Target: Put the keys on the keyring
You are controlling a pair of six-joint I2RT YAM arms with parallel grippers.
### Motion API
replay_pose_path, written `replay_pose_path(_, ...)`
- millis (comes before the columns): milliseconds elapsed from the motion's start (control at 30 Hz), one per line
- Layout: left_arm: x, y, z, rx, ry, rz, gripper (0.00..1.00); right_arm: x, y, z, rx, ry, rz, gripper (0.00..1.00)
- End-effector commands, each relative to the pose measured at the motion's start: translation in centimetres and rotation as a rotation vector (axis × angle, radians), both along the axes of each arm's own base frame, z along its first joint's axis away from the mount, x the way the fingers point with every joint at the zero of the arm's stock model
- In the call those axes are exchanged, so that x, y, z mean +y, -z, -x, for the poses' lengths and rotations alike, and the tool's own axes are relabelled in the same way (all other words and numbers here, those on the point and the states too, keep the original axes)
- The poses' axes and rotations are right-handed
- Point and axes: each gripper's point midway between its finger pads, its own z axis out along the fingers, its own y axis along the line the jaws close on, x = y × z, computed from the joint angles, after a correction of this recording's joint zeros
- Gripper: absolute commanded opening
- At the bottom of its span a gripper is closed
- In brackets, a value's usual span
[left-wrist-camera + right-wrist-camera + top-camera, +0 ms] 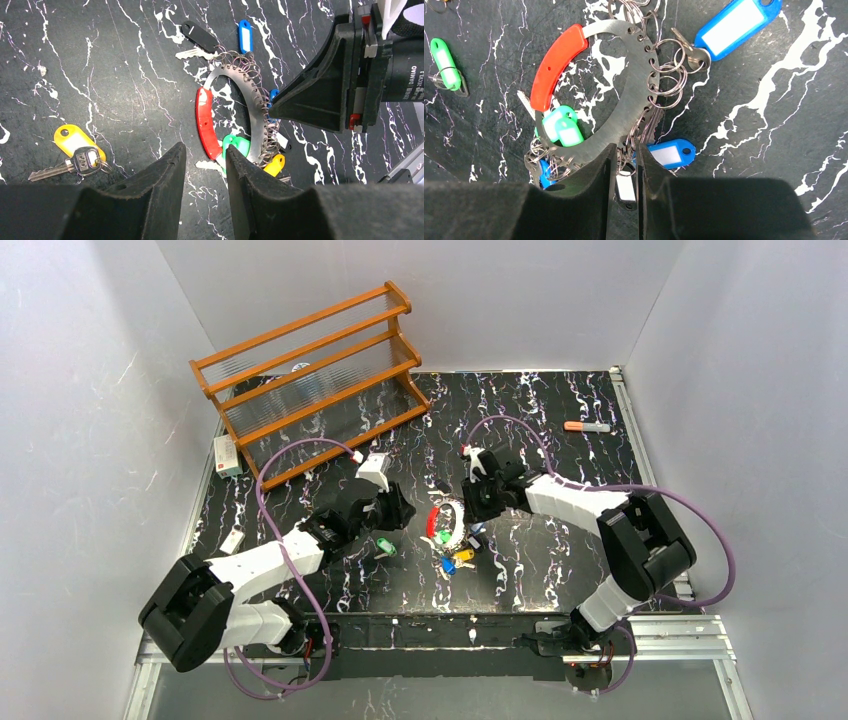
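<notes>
The keyring [447,523] lies flat mid-table, a grey metal band [634,100] with a red arc [206,122], fringed with small wire rings and coloured tags. My right gripper [472,510] reaches it from the right. Its jaws [625,147] are narrowed on the wire rings at the band's rim, and a black tag [625,187] shows in the gap. My left gripper [205,150] is open just left of the red arc, nothing between its fingers. A loose green-tagged key [385,546] lies left of the ring. A yellow-tagged key [75,145] lies left of my left fingers.
A wooden rack [310,375] stands at the back left with a white box [228,455] beside it. An orange-capped marker [587,426] lies at the back right. Blue and yellow tags [455,560] trail from the ring's near side.
</notes>
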Motion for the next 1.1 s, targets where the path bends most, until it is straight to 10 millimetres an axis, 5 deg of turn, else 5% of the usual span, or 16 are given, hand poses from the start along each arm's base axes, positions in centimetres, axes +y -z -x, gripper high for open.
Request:
replay_pose_path(0,0.0,0.1,0.0,-0.004,-0.002,0.007,0.34,0.8,-2.0,-1.2,-0.076,0.006,-0.012,0.28)
replay_pose_path(267,0.1,0.2,0.3,0.001,-0.005,0.019,0.34,2.1,-4.7,-2.6,-0.159,-0.002,-0.085,0.29)
replay_pose_path(633,-0.4,1.2,0.6,0.038,0.013,0.038,0.34,3.6,-3.0,-2.4,-0.085,-0.029,-0.123,0.36)
replay_pose_path(1067,-0.5,2.2,1.1,0.064,0.019,0.042,0.34,2.1,-1.4,-3.6,-0.088,0.043,-0.025,0.42)
